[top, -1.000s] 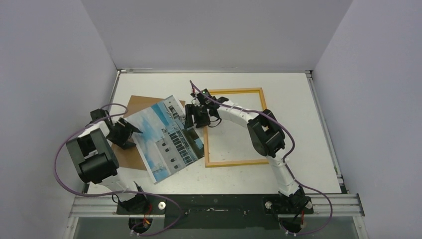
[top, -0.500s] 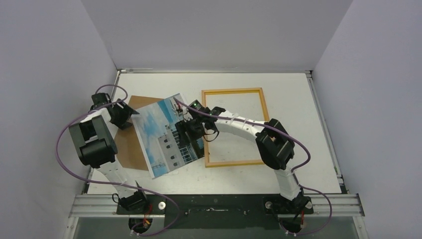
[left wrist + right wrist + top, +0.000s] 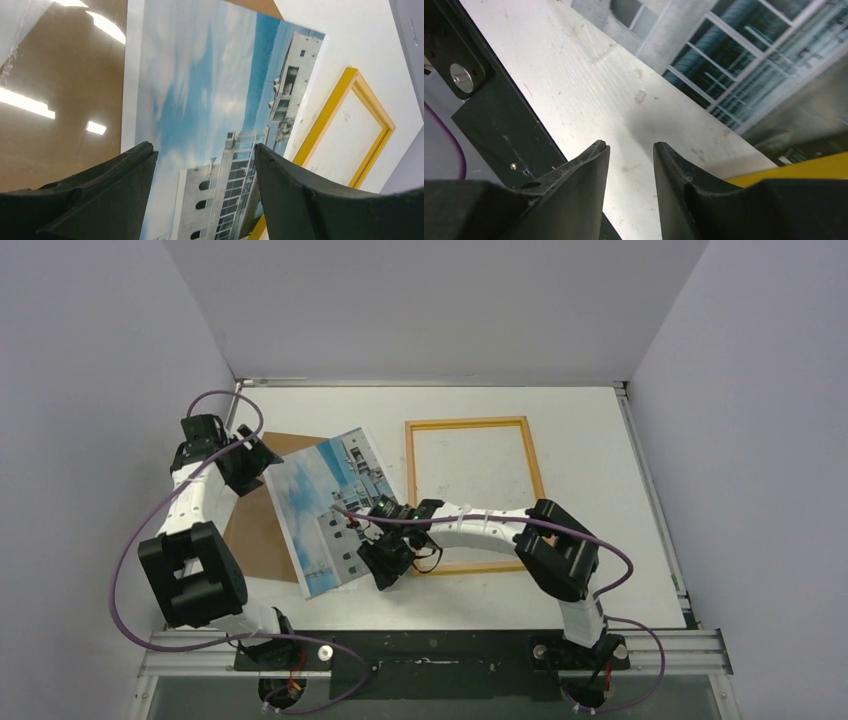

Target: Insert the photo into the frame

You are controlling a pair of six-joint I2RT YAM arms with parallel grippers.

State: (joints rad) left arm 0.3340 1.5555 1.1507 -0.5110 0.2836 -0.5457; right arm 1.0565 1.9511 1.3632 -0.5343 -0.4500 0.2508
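The photo [image 3: 318, 502] lies face up and tilted, its left part on the brown backing board [image 3: 252, 540] and its right corner by the left rail of the yellow frame [image 3: 467, 422]. The frame lies flat at centre right with bare table inside it. My left gripper [image 3: 258, 462] is open over the photo's far-left edge. In the left wrist view the gripper [image 3: 204, 147] has the photo [image 3: 200, 95] under the gap between its fingers, with the frame [image 3: 327, 115] to the right. My right gripper [image 3: 378, 562] is open and empty by the photo's near-right corner, over bare table [image 3: 574, 75], beside the photo [image 3: 749, 50] and the frame [image 3: 804, 167].
The brown backing board also shows in the left wrist view [image 3: 60, 75], glossy with light reflections. The black base rail [image 3: 489, 125] runs along the table's near edge, close to my right gripper. Grey walls enclose the table on three sides.
My right gripper has moved from the photo's far-right edge toward me to its near-right corner. My left gripper has moved away from me to the photo's far-left edge. The photo has shifted slightly.
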